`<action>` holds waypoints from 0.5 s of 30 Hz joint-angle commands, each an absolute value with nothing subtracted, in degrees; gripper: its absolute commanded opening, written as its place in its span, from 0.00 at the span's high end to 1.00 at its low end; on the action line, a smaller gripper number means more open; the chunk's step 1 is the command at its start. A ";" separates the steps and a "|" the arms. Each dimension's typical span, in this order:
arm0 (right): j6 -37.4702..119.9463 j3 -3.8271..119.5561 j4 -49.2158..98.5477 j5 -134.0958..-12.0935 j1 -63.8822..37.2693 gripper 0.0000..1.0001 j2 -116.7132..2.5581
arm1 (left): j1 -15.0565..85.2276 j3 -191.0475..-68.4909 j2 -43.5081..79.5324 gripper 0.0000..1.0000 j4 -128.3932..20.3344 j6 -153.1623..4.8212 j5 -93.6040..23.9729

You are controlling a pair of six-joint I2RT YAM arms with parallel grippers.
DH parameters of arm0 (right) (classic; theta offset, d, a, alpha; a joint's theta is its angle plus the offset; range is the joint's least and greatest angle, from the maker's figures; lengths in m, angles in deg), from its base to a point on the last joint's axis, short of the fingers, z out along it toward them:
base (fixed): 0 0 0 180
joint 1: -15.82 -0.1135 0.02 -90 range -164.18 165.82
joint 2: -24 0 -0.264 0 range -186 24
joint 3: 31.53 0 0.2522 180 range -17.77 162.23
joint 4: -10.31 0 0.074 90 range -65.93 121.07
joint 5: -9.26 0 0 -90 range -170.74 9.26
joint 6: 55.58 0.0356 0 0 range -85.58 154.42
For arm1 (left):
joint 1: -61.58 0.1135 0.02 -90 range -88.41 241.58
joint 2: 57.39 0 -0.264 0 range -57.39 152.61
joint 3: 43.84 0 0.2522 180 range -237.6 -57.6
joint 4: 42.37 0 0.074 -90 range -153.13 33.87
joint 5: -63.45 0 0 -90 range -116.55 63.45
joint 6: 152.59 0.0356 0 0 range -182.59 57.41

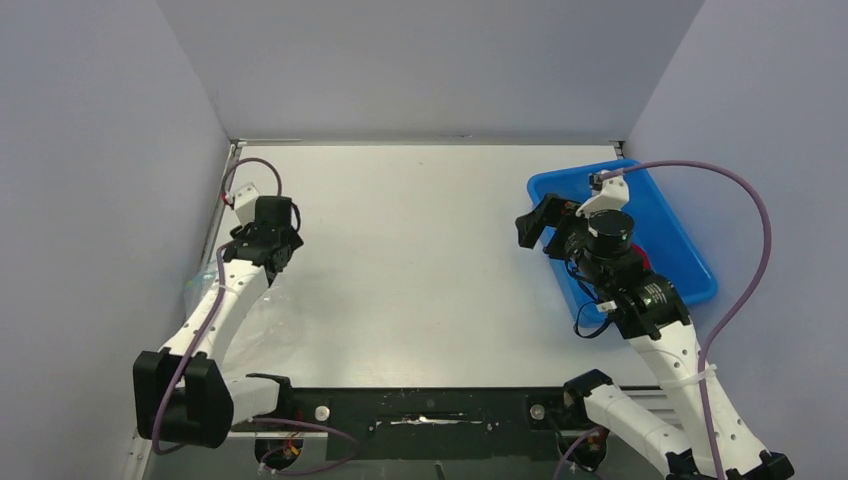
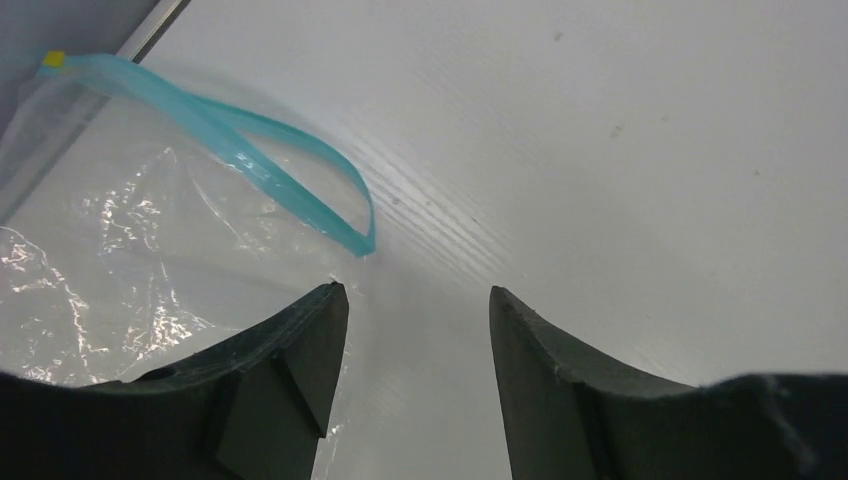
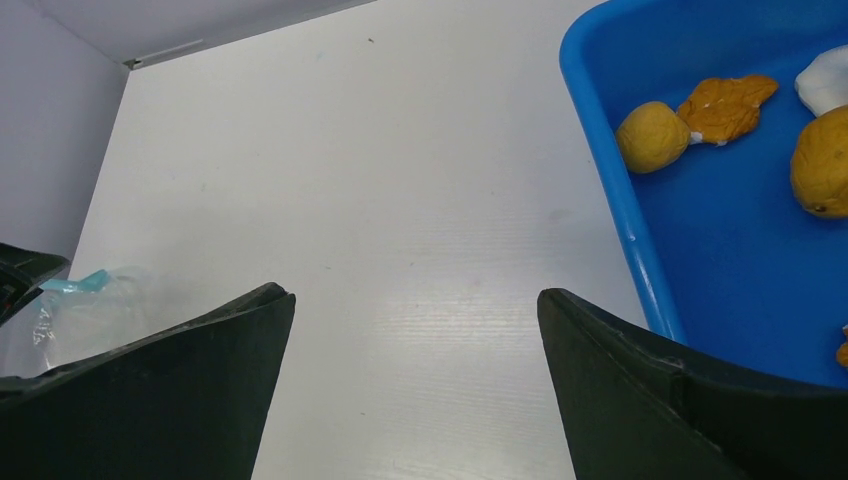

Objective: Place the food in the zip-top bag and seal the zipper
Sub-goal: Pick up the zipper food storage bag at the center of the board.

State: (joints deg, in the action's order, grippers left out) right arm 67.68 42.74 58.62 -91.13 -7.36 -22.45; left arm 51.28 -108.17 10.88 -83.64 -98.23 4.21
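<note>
The blue tray (image 3: 612,190) sits on the right side of the table (image 3: 380,170), and the food is in it. The right wrist camera shows a round orange fruit (image 3: 650,137) right next to a flat, bumpy orange piece (image 3: 727,105). Near them is a bigger orange fruit (image 3: 822,165), cut off by the edge of the picture. A white lump (image 3: 825,80) is in the top corner, and only part of it shows. A small orange bit (image 3: 843,352) peeks in lower down at the edge. From the top camera, the right arm covers much of the tray. A tiny red spot (image 1: 641,262) shows beside the arm. It may be the chili, but it is too small to be sure.

The zip-top bag (image 2: 110,260) lies on the table at the far left, close to the wall. It is clear and crinkly, so it is hard to see from above. Its zipper (image 2: 250,165) is a blue-green strip. The two sides are apart in the middle and make a long loop, so the mouth is open. A little yellow tab (image 2: 55,60) sits at the far end of the strip.

The left end effector (image 2: 415,295) is over the table at the bag's edge. Its fingers are half open and hold nothing. The right end effector (image 3: 415,295) is spread wide and holds nothing too. It is over the bare table, just left of the tray.
</note>
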 commanded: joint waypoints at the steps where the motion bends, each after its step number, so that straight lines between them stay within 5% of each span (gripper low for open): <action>1: 66.31 44.46 58.89 -90.74 -6.99 0.02 -23.03 | 58.14 -112.07 14.92 0.48 -85.15 -102.37 7.50; 15: 64.38 43.85 58.73 -92.10 -6.95 0.02 -19.42 | 63.25 -116.66 26.41 0.43 -88.11 -106.46 12.60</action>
State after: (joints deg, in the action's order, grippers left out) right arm 65.45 42.74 60.65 -91.22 -7.36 -20.73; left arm 62.75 -113.46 25.32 -86.61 -103.58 9.15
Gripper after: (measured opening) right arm 0.977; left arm 0.550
